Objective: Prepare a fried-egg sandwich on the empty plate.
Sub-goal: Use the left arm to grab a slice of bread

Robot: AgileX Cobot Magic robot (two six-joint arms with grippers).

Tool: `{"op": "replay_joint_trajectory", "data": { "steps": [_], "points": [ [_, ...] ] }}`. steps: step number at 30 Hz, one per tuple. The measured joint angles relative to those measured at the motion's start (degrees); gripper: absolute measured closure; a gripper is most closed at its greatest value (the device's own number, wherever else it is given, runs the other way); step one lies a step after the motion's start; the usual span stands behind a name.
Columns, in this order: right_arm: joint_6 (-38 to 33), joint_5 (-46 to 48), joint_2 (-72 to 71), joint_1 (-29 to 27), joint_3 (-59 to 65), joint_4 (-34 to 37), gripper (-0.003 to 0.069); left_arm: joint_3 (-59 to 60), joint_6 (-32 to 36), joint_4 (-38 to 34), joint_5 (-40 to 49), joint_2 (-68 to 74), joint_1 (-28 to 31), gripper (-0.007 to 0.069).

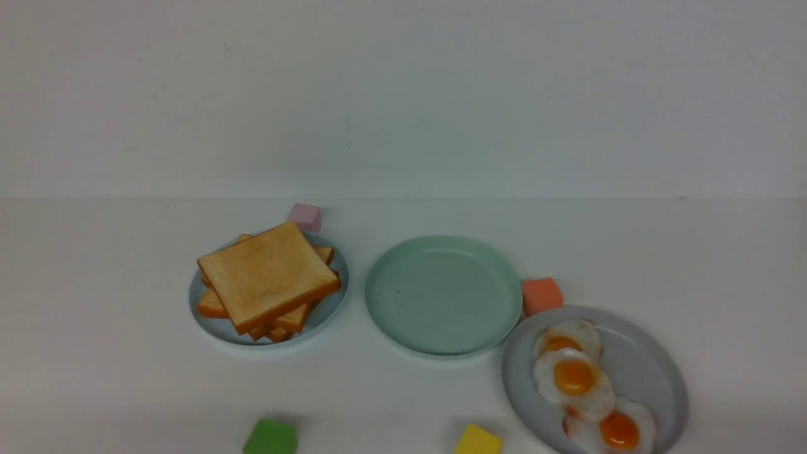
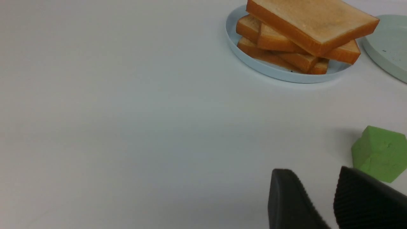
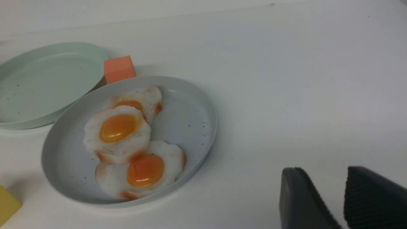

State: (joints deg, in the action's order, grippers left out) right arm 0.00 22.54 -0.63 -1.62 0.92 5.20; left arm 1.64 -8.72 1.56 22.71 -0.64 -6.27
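A stack of several golden-brown toast slices (image 1: 268,277) lies on a pale blue plate (image 1: 331,302); it also shows in the left wrist view (image 2: 310,25). The mint-green plate (image 1: 441,293) sits empty in the middle. Three fried eggs (image 1: 574,378) lie on a grey plate (image 1: 656,372), also in the right wrist view (image 3: 117,128). My left gripper (image 2: 314,173) is open and empty over bare table, near the green block. My right gripper (image 3: 324,171) is open and empty, to the side of the grey plate (image 3: 190,111). Neither gripper shows in the front view.
A pink block (image 1: 306,217) stands behind the toast plate. An orange block (image 1: 541,295) sits between the mint and grey plates. A green block (image 1: 270,437) and a yellow block (image 1: 478,440) lie near the front edge. A white wall stands behind the table.
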Motion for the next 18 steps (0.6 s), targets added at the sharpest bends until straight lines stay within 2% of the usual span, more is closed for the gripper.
{"op": "replay_joint_trajectory", "data": {
  "steps": [8,14,18],
  "points": [
    [0.0,0.0,0.0,0.5,0.0,-0.4,0.0418,0.0,0.0,0.0,0.0,0.0,0.0,0.0386],
    [0.0,-0.1,0.0,0.5,0.0,-5.2,0.0418,0.0,0.0,0.0,0.0,0.0,0.0,0.0386],
    [0.0,-0.1,0.0,0.5,0.0,-5.8,0.0418,0.0,0.0,0.0,0.0,0.0,0.0,0.0386]
  ]
}}
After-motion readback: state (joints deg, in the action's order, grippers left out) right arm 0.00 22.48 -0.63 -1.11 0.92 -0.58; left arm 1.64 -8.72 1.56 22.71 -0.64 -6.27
